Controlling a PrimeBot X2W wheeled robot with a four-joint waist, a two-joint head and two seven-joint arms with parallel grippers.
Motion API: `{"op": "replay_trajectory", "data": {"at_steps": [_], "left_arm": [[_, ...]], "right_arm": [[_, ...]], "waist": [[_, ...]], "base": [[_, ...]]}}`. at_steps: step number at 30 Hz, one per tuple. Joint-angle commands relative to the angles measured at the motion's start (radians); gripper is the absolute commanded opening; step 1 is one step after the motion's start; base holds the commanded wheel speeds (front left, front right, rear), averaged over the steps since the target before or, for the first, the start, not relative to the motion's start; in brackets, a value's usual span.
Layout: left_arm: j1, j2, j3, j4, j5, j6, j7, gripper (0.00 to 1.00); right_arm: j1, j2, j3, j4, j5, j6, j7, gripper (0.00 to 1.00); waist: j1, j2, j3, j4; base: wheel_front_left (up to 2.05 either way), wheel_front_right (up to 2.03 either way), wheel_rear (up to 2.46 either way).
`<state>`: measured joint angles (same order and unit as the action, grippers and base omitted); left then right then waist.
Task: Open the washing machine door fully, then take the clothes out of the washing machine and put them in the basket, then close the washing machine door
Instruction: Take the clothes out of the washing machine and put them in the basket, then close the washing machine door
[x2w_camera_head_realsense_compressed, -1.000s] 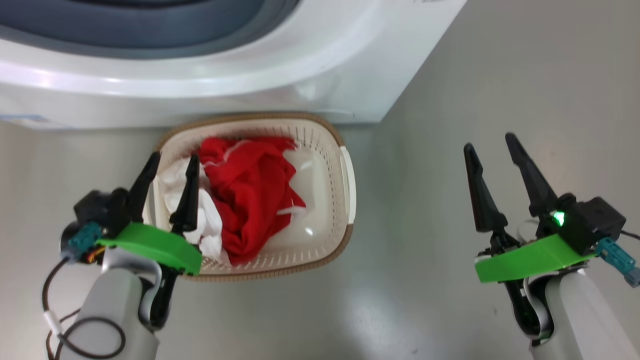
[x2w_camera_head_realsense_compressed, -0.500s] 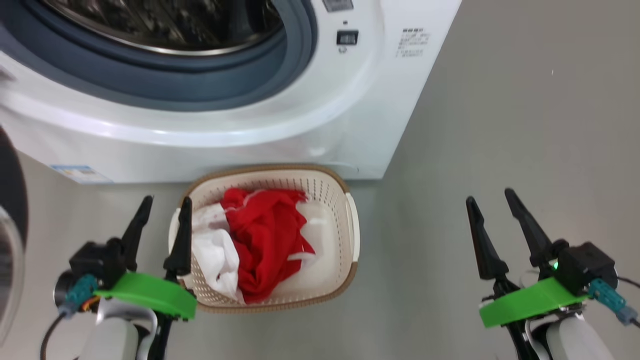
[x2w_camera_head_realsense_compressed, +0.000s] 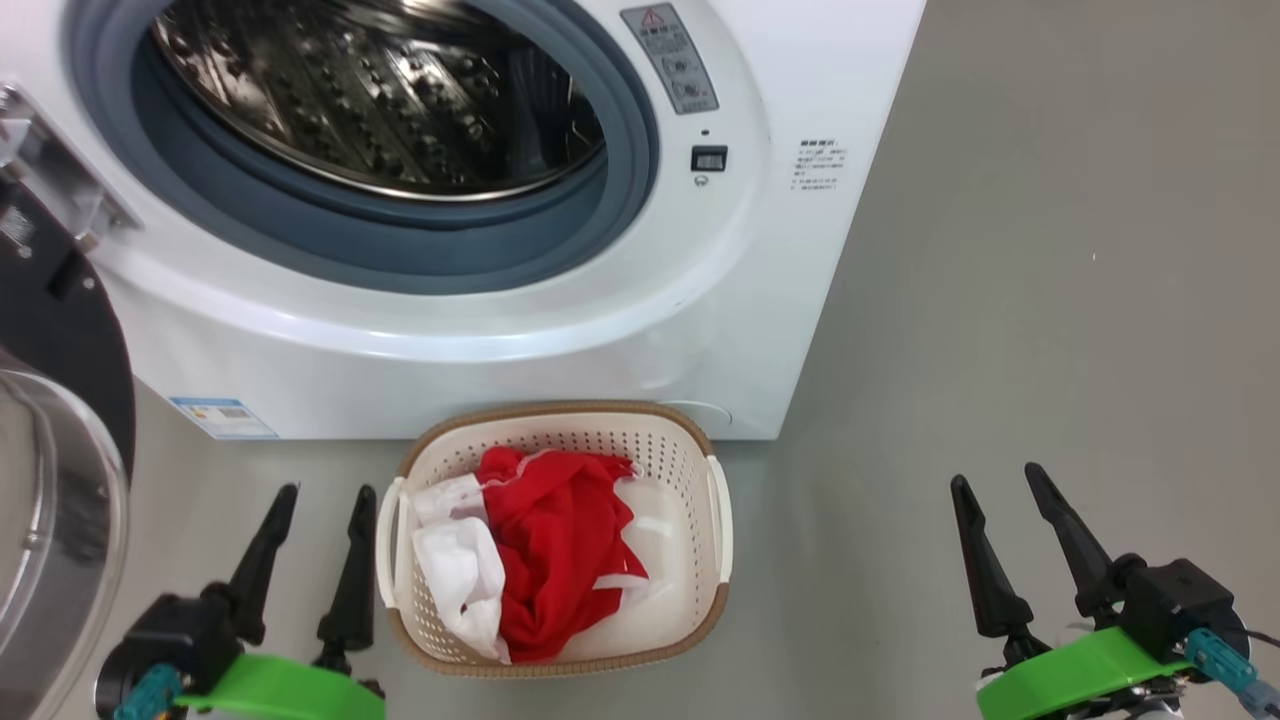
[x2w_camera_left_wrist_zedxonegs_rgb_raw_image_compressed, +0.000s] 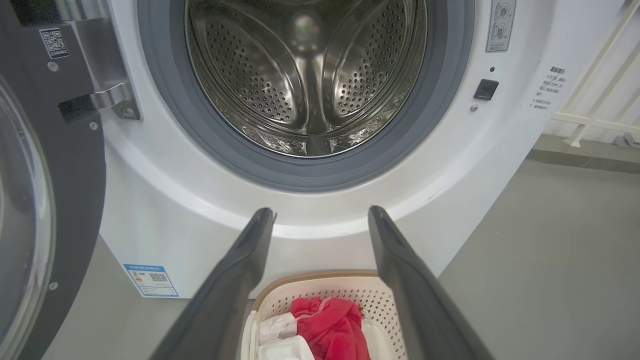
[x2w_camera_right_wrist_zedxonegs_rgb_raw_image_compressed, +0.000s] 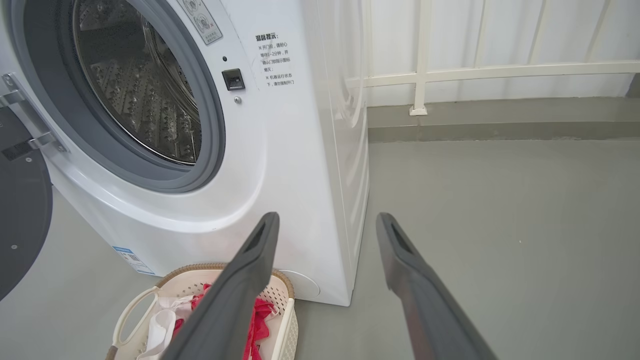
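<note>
left gripper (x2w_camera_head_realsense_compressed: 327, 490) and right gripper (x2w_camera_head_realsense_compressed: 997, 474) both spread, empty, but a push could skid off that glossy washing machine door (x2w_camera_head_realsense_compressed: 70, 340) on the left

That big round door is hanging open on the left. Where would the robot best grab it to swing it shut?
Probably the black rim of the washing machine door, on the edge away from the hinge, with the left pincer coming from the left. The glass bowl bulges smooth, offering no hold.
</note>
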<state>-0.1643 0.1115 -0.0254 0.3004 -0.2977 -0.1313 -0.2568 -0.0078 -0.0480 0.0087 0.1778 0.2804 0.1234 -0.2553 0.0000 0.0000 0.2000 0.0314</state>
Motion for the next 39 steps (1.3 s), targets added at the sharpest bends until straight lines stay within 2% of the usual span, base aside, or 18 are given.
{"op": "replay_trajectory", "data": {"at_steps": [1, 13, 39], "left_arm": [[0.012, 0.018, 0.041, -0.038, 0.015, 0.001, -0.005, 1.0], [0.118, 0.006, 0.074, -0.131, 0.028, 0.001, -0.005, 1.0], [0.129, -0.007, 0.078, -0.129, 0.047, 0.001, -0.005, 1.0]], "right_arm": [[0.007, -0.002, 0.017, -0.022, -0.013, 0.007, -0.006, 1.0], [0.049, -0.002, 0.001, -0.028, -0.015, 0.007, -0.006, 1.0], [0.059, -0.002, 0.005, -0.027, -0.017, 0.007, -0.006, 1.0]], "waist": [[0.0, 0.0, -0.02, 0.007], [0.0, 0.0, -0.044, 0.003], [0.0, 0.0, -0.062, 0.006]], "base": [[0.0, 0.0, 0.0], [0.0, 0.0, 0.0], [-0.12, 0.12, 0.0]]}}
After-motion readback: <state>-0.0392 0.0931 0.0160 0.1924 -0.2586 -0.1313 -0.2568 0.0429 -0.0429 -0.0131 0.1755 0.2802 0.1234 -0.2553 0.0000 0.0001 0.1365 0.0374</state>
